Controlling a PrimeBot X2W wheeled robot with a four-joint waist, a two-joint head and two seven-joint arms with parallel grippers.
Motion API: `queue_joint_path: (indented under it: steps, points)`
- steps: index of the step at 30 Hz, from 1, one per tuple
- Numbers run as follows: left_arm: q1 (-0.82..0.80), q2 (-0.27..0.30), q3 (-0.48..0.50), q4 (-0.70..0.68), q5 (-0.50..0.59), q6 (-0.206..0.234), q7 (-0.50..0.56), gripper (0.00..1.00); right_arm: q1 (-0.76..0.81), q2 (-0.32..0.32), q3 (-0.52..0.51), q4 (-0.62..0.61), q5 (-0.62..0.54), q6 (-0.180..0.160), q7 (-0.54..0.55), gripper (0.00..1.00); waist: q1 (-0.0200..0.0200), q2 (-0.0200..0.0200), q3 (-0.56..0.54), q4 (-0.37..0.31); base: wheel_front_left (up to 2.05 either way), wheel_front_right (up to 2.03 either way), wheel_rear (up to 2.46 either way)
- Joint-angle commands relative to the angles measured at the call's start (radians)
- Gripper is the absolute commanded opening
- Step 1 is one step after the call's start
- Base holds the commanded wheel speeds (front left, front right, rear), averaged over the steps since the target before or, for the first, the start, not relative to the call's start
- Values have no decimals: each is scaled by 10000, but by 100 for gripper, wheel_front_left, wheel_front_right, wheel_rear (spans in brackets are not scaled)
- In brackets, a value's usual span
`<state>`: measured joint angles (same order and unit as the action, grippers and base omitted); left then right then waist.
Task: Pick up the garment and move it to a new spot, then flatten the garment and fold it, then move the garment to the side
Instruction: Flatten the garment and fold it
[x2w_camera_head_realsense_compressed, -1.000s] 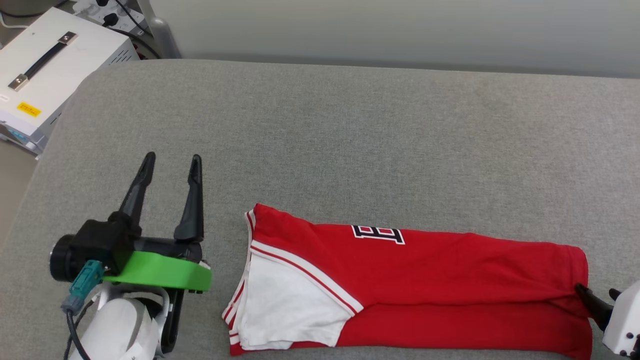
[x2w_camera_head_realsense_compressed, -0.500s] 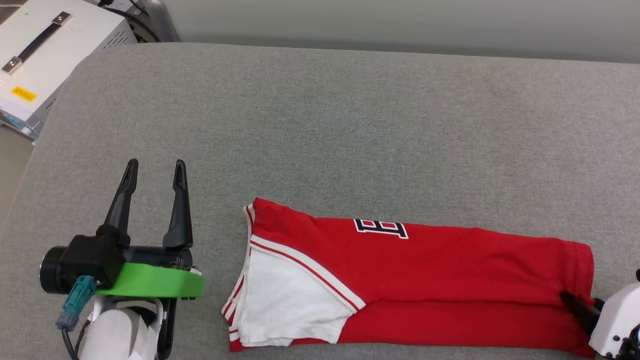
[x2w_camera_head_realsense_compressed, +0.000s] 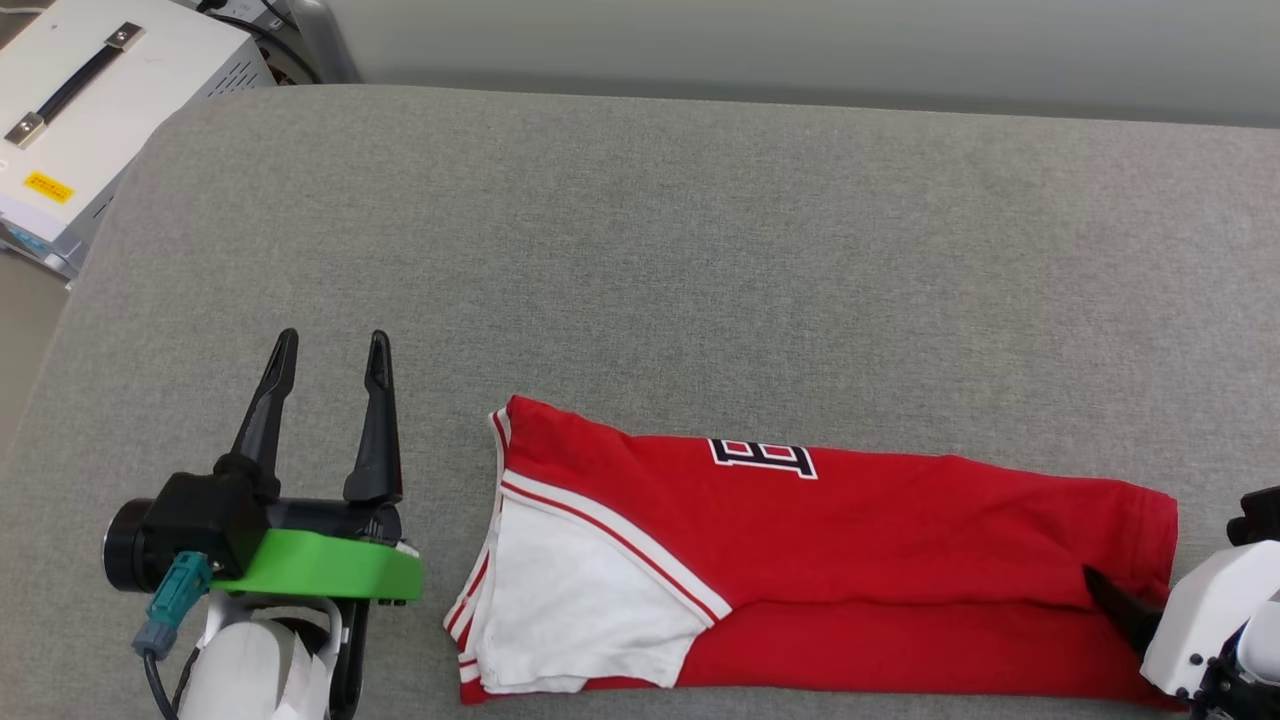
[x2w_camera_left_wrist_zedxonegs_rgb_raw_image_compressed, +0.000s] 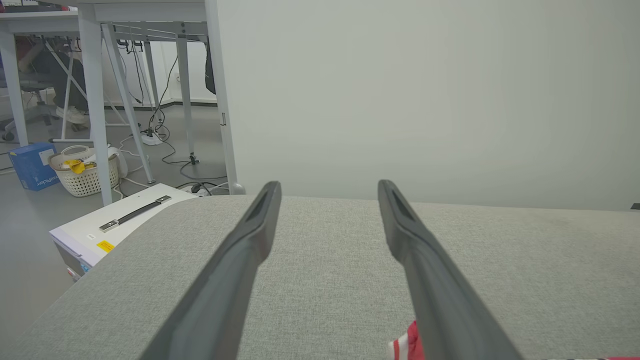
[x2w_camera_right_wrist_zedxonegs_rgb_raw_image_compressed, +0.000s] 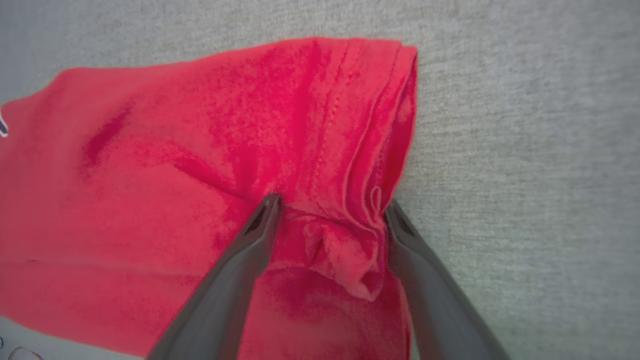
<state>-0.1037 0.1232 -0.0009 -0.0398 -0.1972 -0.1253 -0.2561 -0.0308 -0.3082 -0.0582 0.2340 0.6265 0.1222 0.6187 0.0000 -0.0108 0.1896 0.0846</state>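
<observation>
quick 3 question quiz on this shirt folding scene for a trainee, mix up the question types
1. True or false: the left gripper holds the garment.
2. What lies between the fingers of the right gripper? A: the striped collar. B: the bunched red hem. C: nothing.
3. What colour is the sleeve that faces up?

Key: 1 false, it is open and beside the cloth. 2 B. 3 white.
</observation>
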Motion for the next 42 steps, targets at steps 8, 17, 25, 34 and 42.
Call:
queue_joint_path:
  steps: [8, 17, 25, 34, 42]
  points:
    - [146, 29, -148, 84, 81, -51, -57, 100, -27, 195, 1077, 515, 630, 85, -481, 0, 0, 108, -359, 1, 0, 0, 0]
    - [351, 48, -141, 75, 55, -52, -57, 100, -99, -485, 568, 766, 234, 85, -1643, 0, 0, 108, -667, -94, 0, 0, 0]
    - [420, 31, -151, 81, 51, -53, -57, 100, -173, -1292, -641, 1070, -664, 85, -2357, 0, 0, 108, -736, -262, 0, 0, 0]
    - [584, -1, -163, 162, 22, -53, -57, 100, 85, -1085, -787, 554, -967, 85, -2307, 0, 0, 108, -1015, -412, 0, 0, 0]
    - [735, -27, -251, 235, 6, -53, -57, 100, 585, -431, -394, -934, -930, 85, -1644, 0, 0, 108, -1331, -373, 0, 0, 0]
